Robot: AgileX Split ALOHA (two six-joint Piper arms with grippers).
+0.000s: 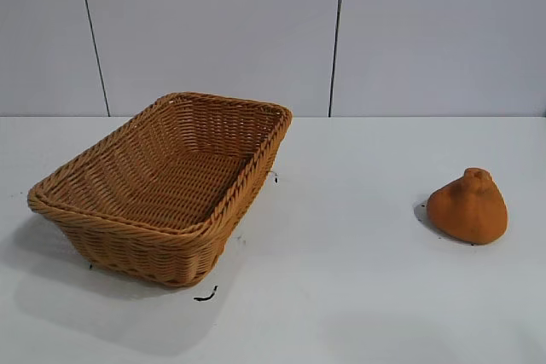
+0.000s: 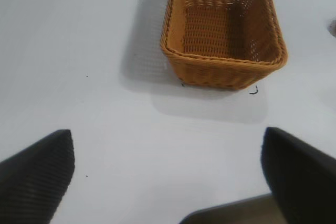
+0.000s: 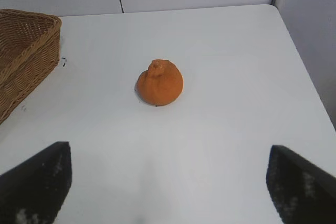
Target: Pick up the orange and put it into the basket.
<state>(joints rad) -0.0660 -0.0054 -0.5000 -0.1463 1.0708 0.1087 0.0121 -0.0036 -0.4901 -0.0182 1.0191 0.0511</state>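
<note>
Matte orange-brown skin covers the orange [image 1: 467,208], which sits alone on the white table [image 1: 358,296] at the right side of the exterior view, well apart from the basket [image 1: 162,236] at the left. It rests on its broad base with the bumpy neck pointing up, giving it a squat pear shape. The wicker basket stands upright with nothing visible in it.

Neither arm shows in the exterior view. In the right wrist view the right gripper [image 3: 168,182] has its jaws spread wide, holding nothing, with the orange lying ahead of it on bare table. The left gripper [image 2: 168,177] likewise has its jaws wide apart and holds nothing, facing the basket from some way off.

Judging by its look, the fruit should be light and fairly firm, with a dull, pebbled rind that ought to give the jaws decent friction. Its rounded belly could still roll or squirt out under an off-centre squeeze. The safest hold is probably across the widest part of the body, below the neck, from the right gripper, which is the nearer one.
</note>
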